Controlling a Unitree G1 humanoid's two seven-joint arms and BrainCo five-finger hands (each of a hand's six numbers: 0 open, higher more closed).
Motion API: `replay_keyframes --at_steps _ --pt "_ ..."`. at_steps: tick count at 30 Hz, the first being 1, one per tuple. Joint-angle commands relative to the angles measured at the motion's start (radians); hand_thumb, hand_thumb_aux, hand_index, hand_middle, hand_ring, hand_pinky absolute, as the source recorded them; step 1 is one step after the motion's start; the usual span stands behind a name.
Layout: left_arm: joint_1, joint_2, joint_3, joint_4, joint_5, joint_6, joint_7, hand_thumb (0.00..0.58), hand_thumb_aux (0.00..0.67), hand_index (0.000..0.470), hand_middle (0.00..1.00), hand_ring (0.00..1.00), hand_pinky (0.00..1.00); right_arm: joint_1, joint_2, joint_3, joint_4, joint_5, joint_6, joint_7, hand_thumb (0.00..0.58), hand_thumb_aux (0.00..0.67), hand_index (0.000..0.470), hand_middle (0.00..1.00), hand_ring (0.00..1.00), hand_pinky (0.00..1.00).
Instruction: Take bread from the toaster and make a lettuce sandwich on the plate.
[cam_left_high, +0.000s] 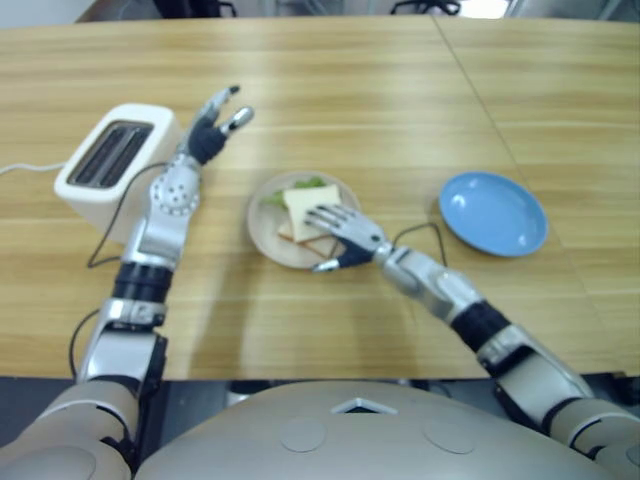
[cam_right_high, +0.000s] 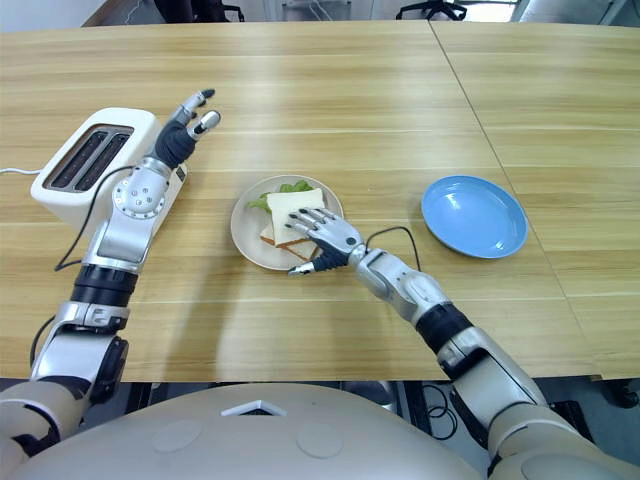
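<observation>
Silver-grey, the right hand (cam_right_high: 328, 240) lay with fingers spread flat on the top bread slice (cam_right_high: 288, 206), not closed round it. That slice sat over lettuce (cam_right_high: 288, 187) on the beige plate (cam_right_high: 243, 238). Farther out, the left hand (cam_right_high: 178, 138) hovered released, fingers extended, beside the white toaster (cam_right_high: 85, 158); a blue plate (cam_right_high: 473, 217) lay well apart on the right.

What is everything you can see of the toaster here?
The toaster is a white, boxy appliance with rounded corners, seemingly smooth plastic. Two long dark slots open in its top; no bread sticks out. It stands upright on the wooden table at the robot's left. A white cord leaves it toward the left edge. The left hand is raised just to its right, fingers spread, apparently not touching it.
</observation>
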Motion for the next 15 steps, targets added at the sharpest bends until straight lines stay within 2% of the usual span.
replay_keyframes --at_steps 1,4,9,13,15 --pt "0.106 -0.006 -0.022 -0.186 -0.199 0.004 -0.208 0.58 0.67 0.46 1.0 1.0 1.0 0.082 -0.045 -0.16 -0.294 0.087 -0.042 -0.065 0.58 0.67 0.46 1.0 1.0 1.0" --pt "0.205 0.075 0.013 -0.365 -0.284 0.069 -0.314 0.58 0.67 0.46 1.0 1.0 1.0 0.167 -0.08 -0.251 -0.443 0.214 -0.03 0.044 0.58 0.67 0.46 1.0 1.0 1.0" --pt "0.366 0.242 0.074 -0.507 -0.347 0.169 -0.429 0.58 0.67 0.46 1.0 1.0 1.0 0.292 -0.147 -0.326 -0.5 0.386 -0.005 0.236 0.58 0.67 0.46 1.0 1.0 1.0" --pt "0.493 0.343 0.036 -0.57 -0.302 0.269 -0.477 0.58 0.67 0.46 1.0 1.0 1.0 0.397 -0.195 -0.314 -0.498 0.469 0.055 0.419 0.58 0.67 0.46 1.0 1.0 1.0" --pt "0.575 0.399 -0.024 -0.61 -0.234 0.262 -0.506 0.58 0.67 0.46 1.0 1.0 1.0 0.439 -0.214 -0.277 -0.473 0.48 0.091 0.523 0.58 0.67 0.46 1.0 1.0 1.0"
